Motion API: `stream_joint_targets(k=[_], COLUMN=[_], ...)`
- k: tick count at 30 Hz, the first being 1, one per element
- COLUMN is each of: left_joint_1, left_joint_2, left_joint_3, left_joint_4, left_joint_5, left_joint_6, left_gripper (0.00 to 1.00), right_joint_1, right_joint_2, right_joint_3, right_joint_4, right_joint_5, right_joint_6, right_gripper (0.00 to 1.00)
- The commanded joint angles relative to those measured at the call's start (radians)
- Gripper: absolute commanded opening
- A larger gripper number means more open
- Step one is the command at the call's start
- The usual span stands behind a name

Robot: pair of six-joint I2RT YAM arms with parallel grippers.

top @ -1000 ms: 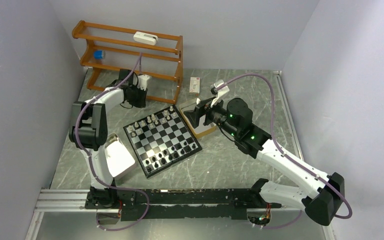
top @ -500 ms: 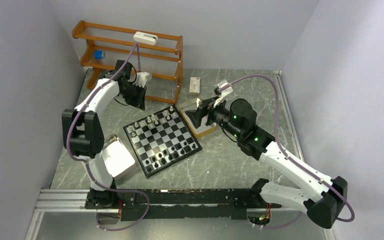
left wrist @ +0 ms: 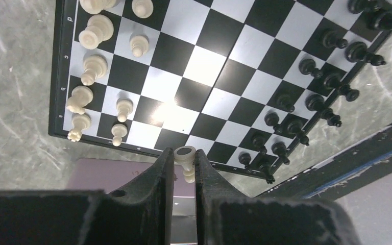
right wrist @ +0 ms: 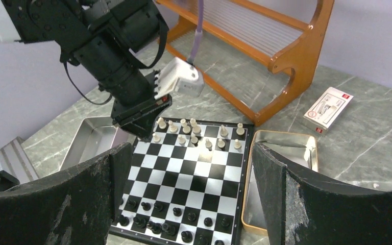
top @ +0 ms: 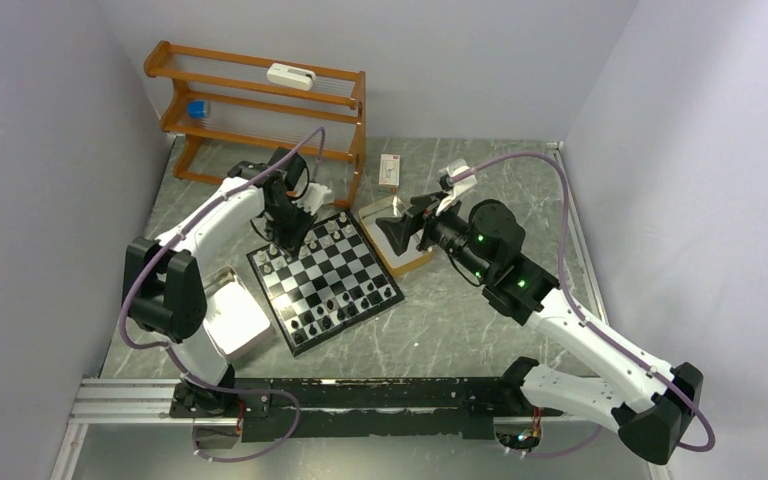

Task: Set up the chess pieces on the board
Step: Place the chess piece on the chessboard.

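Left pincer (left wrist: 185, 156), gripping a cream piece (left wrist: 188, 172), has swung over the board (left wrist: 204, 66); right pincer (right wrist: 190, 153) gapes wide.

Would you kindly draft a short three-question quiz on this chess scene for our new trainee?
1. True or false: the left arm's jaws are shut on a black chess piece.
2. In the top view, the small black chess pieces stand along which edge of the flat black-and-silver checked chessboard? A) the near edge, toward the robot B) the opposite, far edge C) none, they fill the centre
3. Fill in: the right arm's jaws stand ____.
Key: 1 false, they hold a small cream-white chess piece; 2 A; 3 open.
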Motion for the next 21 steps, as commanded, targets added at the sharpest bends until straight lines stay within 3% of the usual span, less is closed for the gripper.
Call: stream_joint_targets(k=[1, 6, 21], left_joint_1=[-0.067, -0.151, -0.195], left_joint_2=[-0.013, 0.048, 0.14], left_joint_3=[-0.01, -0.006, -0.044], left_joint_4=[-0.03, -0.052, -0.039], left_joint_5=[-0.116, -0.19, -0.294], left_joint_6=[0.006, 0.002, 0.0], left_gripper=[0.18, 0.18, 0.21], right_joint_1=[0.001, 0.003, 0.004], right_joint_2=[-0.045, -0.053, -0.068], right_joint_3=[0.004, 0.006, -0.014], right_joint_4=[0.021, 0.016, 0.033], right_joint_5=[0.054, 0.076, 0.119], right_joint_6=[-0.003, -0.006, -0.019], right_gripper=[0.91, 0.91, 0.92])
